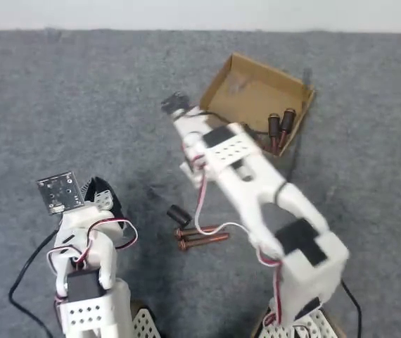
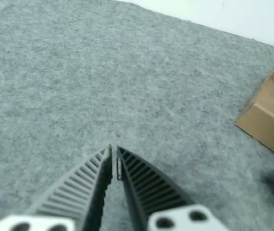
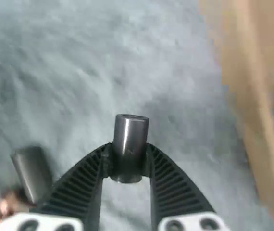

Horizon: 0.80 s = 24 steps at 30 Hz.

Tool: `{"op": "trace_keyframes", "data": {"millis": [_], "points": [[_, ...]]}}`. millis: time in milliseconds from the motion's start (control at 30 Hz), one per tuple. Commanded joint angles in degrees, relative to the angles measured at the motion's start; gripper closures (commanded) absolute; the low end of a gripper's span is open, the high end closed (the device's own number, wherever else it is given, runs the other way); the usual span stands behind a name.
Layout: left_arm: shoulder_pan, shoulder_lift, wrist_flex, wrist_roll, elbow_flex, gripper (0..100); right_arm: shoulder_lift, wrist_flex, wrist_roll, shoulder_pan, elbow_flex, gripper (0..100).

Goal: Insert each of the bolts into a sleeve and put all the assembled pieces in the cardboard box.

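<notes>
My right gripper (image 3: 129, 155) is shut on a dark cylindrical sleeve (image 3: 131, 134), held upright above the carpet. In the high view this gripper (image 1: 176, 107) hangs just left of the cardboard box (image 1: 246, 88). Two assembled pieces (image 1: 279, 129) lie in the box's right corner. On the carpet lie two copper-coloured bolts (image 1: 202, 236) side by side, with another dark sleeve (image 1: 179, 213) just above them; that sleeve (image 3: 31, 173) also appears in the right wrist view. My left gripper (image 2: 114, 150) is shut on nothing and sits at the lower left (image 1: 102, 191), apart from the parts.
Grey carpet covers the table. The right arm's white links (image 1: 257, 190) stretch diagonally over the bolts' right side. The box's outer wall (image 2: 271, 120) appears in the left wrist view. A white wall edge runs along the far side.
</notes>
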Motion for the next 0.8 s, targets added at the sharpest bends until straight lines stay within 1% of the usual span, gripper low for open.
{"op": "trace_keyframes", "data": {"millis": [0, 300, 400, 533, 633, 767], "points": [[0.2, -0.3, -1.6, -0.1, -0.7, 99, -10.9, 2.1, 0.4, 4.6, 5.6, 99.1], [0.3, -0.2, -0.9, -0.1, -0.7, 99, -34.9, -0.5, 1.7, 14.0, 32.4, 99.1], [3.6, -0.2, 2.1, -0.1, -0.7, 99, -44.2, -3.6, 4.7, 15.8, 43.1, 99.1], [7.1, -0.2, 4.9, -0.1, -0.7, 99, -55.8, -5.1, 5.7, 19.5, 54.2, 99.1], [7.1, -0.2, 4.9, 0.0, -0.7, 99, -63.7, -5.2, 5.8, 24.6, 59.8, 99.1], [7.2, -0.2, 5.2, 0.0, -0.8, 99, -71.4, -5.4, 9.8, 32.0, 65.4, 99.1]]}}
